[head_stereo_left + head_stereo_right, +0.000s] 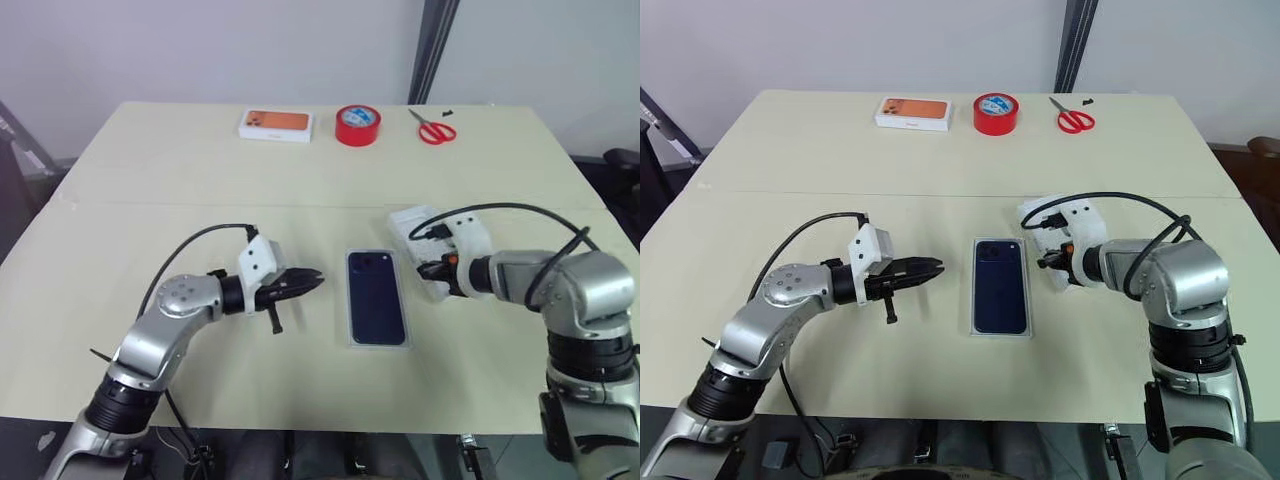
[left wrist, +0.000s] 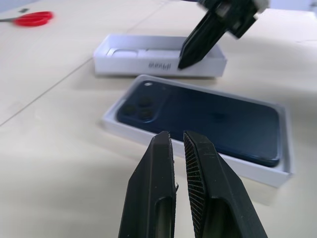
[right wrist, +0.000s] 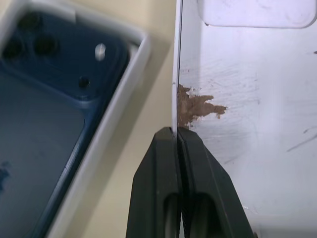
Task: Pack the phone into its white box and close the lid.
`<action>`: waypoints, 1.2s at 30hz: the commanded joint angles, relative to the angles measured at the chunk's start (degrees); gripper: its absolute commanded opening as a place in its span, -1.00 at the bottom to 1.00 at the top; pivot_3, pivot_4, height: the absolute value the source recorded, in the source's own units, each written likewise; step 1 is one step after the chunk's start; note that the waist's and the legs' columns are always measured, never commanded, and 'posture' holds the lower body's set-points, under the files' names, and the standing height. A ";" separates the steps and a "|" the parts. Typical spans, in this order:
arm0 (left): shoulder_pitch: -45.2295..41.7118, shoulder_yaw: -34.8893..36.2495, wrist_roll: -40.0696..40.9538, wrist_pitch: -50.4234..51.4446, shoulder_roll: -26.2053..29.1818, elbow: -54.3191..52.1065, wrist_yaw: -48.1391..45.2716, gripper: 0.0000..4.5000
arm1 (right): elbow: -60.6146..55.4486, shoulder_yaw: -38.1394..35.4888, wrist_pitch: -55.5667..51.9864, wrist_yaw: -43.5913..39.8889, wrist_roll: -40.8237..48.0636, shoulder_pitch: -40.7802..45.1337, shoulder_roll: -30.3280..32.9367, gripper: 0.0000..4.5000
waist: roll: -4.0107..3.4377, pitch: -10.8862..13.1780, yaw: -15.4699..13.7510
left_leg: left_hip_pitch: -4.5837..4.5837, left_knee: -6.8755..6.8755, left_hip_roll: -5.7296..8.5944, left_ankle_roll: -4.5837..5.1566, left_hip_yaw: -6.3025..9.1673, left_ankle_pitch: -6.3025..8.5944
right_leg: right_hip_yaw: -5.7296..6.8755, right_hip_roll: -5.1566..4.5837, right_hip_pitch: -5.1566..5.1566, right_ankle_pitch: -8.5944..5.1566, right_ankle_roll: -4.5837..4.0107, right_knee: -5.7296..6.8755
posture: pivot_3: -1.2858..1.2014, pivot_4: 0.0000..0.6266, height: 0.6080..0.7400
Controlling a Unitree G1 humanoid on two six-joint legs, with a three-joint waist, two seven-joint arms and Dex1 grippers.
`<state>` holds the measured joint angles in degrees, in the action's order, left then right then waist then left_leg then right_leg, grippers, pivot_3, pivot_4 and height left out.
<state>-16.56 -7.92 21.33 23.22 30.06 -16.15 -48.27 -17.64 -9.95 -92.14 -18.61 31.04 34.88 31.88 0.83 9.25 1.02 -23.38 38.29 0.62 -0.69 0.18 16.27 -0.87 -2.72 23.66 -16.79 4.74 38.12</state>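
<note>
One lid [image 1: 420, 240] wall pinched by right end effector [image 3: 177, 133].

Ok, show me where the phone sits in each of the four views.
Left eye view: phone lies in its white box, centre, between the two grippers.
Right eye view: phone, centre, same spot.
Left wrist view: phone just past the left gripper.
Right wrist view: phone beside the lid, whose wall the right gripper pinches.
Shared landmark: the phone's camera cluster.

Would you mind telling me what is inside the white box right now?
The phone lies in the white box, camera side up, nearly filling it. The box floor beneath it is covered.
</note>
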 commanded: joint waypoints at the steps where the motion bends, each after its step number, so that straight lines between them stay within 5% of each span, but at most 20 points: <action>1: -2.69 7.07 0.91 -1.00 -1.43 3.42 5.09 -0.80 | 0.68 -10.51 -0.36 1.42 9.73 8.15 -2.98 -0.98 | -0.02 0.02 0.04 | 0.00 0.00 -0.01 0.00 0.00 0.00 | 0.00 0.03 0.02 0.00 0.00 0.03 | 0.03 -0.52 0.84; 7: -6.18 12.98 -0.19 -3.24 -2.00 10.75 9.69 -0.80 | 7.21 -18.26 -0.36 18.57 43.52 11.51 -17.11 -0.98 | 0.02 -0.01 0.10 | 0.00 -0.03 -0.10 0.01 0.00 0.01 | 0.02 0.12 0.02 0.00 0.01 0.03 | 0.03 -0.52 0.84; 9: -6.71 12.98 -0.99 -4.06 -1.61 11.72 9.88 -0.80 | 7.42 -9.09 12.23 36.27 67.93 6.03 -16.67 -0.98 | 0.03 -0.01 -0.13 | -0.02 -0.01 -0.10 0.01 -0.03 0.00 | 0.01 0.09 0.04 0.01 0.01 0.06 | 0.03 -0.52 0.84; 11: -7.16 12.72 -1.59 -4.62 -1.39 12.35 9.97 -0.80 | 3.76 -1.46 23.46 48.53 80.75 -0.64 -19.95 -0.98 | 0.04 -0.02 -0.32 | -0.09 0.00 -0.10 0.01 -0.01 0.00 | 0.06 0.02 0.04 0.00 0.01 0.05 | 0.03 -0.52 0.84; 15: -7.00 11.90 -1.13 -4.51 -1.72 11.41 9.16 -0.80 | -5.57 4.58 36.27 63.68 81.96 -10.66 -31.06 -0.98 | 0.04 -0.01 0.15 | -0.14 0.04 -0.08 0.05 -0.04 0.02 | 0.04 0.03 0.04 0.01 0.03 0.02 | 0.03 -0.52 0.84; 19: -5.52 8.40 -1.76 -3.72 -1.97 9.20 7.19 -0.80 | -8.66 6.59 41.71 75.27 81.96 -17.55 -33.15 -0.98 | 0.05 -0.03 0.14 | -0.05 0.08 -0.08 0.05 -0.04 0.02 | 0.02 0.04 0.01 0.01 0.03 0.05 | 0.03 -0.52 0.84; 23: -4.57 3.11 -3.22 -3.73 -2.55 7.44 4.97 -0.80 | -8.94 4.90 42.16 75.72 81.96 -17.48 -29.73 -0.61 | 0.05 -0.03 0.10 | -0.04 0.08 -0.07 0.05 -0.06 0.01 | 0.01 0.04 -0.01 0.00 0.03 0.00 | 0.03 -0.52 0.84; 26: -4.93 0.10 -3.91 -3.28 -3.89 7.62 4.28 -0.80 | -7.36 3.66 39.33 70.84 81.96 -14.81 -24.10 0.05 | 0.04 -0.02 0.20 | -0.01 0.07 -0.08 0.05 -0.05 0.01 | 0.01 0.07 -0.01 0.00 0.02 0.03 | 0.03 -0.52 0.84; 30: -6.25 -3.17 -5.60 -4.41 -5.85 8.77 3.63 -0.80 | -2.14 3.60 30.58 58.53 81.96 -8.44 -6.57 0.96 | 0.03 -0.02 -0.01 | -0.01 0.08 -0.09 0.07 -0.07 0.02 | -0.01 0.10 -0.04 0.00 0.02 -0.01 | 0.03 -0.52 0.84; 34: -8.35 -6.35 -6.17 -3.67 -8.76 8.82 2.69 -0.80 | 1.87 5.97 24.56 50.72 81.65 -1.62 10.80 0.96 | -0.12 0.07 -0.34 | -0.04 0.08 -0.08 0.16 -0.08 0.04 | 0.01 0.09 -0.06 -0.01 0.01 -0.10 | 0.03 -0.52 0.84; 36: -8.83 -8.13 -6.67 -3.49 -9.53 8.23 1.84 -0.80 | 1.95 7.84 20.85 43.46 71.49 1.31 17.16 0.96 | -0.11 0.06 -0.32 | -0.06 0.06 -0.09 0.22 -0.08 0.07 | 0.01 0.09 -0.07 -0.01 0.02 -0.15 | 0.03 -0.52 0.84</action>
<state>-24.81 -14.89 15.10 19.80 20.90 -5.84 -45.62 -14.82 -3.33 -68.67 30.27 108.28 34.78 46.71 0.72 9.31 0.70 -23.43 38.32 0.52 -0.46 0.11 16.35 -0.85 -2.61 23.58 -16.80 4.76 37.95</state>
